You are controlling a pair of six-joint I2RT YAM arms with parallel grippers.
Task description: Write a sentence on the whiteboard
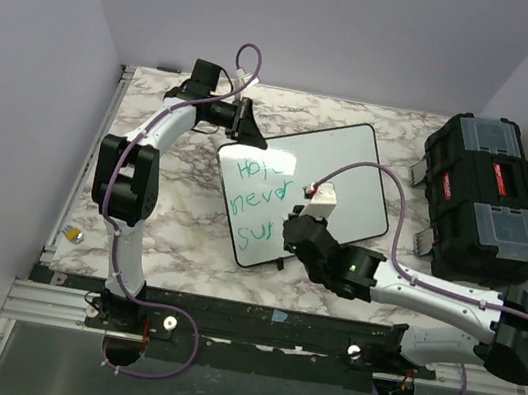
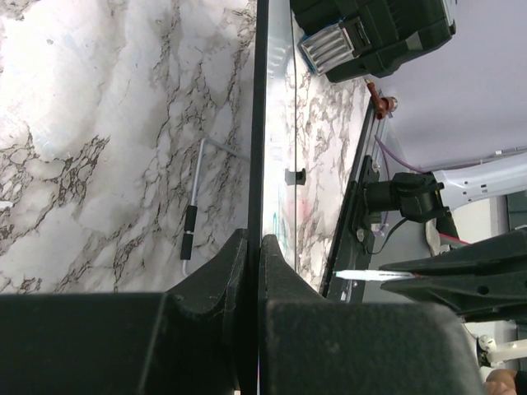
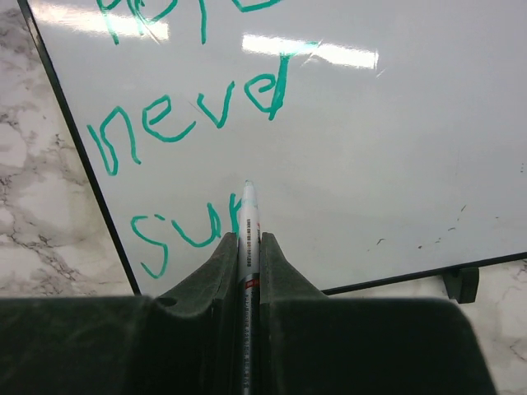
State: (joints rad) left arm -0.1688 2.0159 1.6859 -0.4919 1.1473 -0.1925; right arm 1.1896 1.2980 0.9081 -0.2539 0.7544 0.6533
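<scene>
Right gripper (image 3: 249,240) clamps marker (image 3: 249,206) lengthwise, tip toward whiteboard (image 3: 370,148); left gripper (image 2: 254,239) pinches whiteboard edge

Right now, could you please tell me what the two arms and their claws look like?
Both the left arm and right arm have white links with bulky black joints, each trailed by a thin purple cable. The left claw and right claw are matte black, with two wedge-shaped fingers tapering to the tips.

Open tabletop (image 1: 187,235) left of the whiteboard (image 1: 349,171); toolbox (image 1: 482,199) blocks the right.
</scene>
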